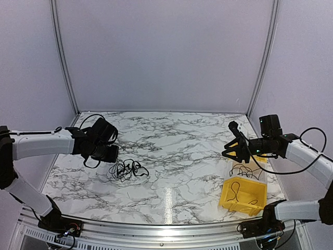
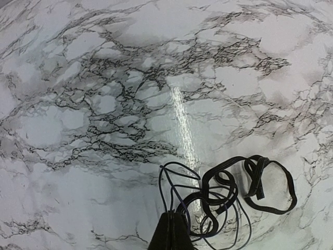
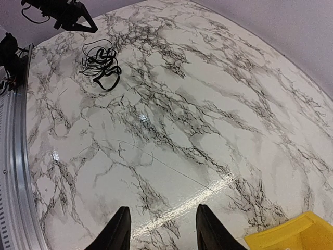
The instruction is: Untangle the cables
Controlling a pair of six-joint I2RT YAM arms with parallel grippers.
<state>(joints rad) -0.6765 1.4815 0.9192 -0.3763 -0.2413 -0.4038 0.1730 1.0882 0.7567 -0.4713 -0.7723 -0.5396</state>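
We see the cables (image 1: 127, 169) lying as one small dark knot on the marble surface (image 1: 182, 135), left of centre and towards the near edge. From the left wrist view they show as thicker black loops tangled with finer dark strands, one flat loop spread out to the right of the rest. The left claw (image 2: 171, 219) hangs just over the far-left side of this knot, its fingers pressed together into a single dark wedge. Fine strands run up to its tip, but we cannot tell whether any of them is pinched there or merely passes behind it. In the top view that arm reaches in from the left, with the claw just beside the upper-left edge of the knot. The right claw (image 3: 162, 229) is well apart from the cables, over the right side of the surface, with its two fingers spread partway and nothing between them. It sits above bare marble, and the corner of a yellow bin (image 3: 291, 234) shows just beside it at the lower right. In the top view the bin stands near the right front edge of the surface, below the right claw, and a thin black strand (image 1: 235, 191) curls inside it. We also make out some dark wire just behind the bin, too faint to say what holds it.
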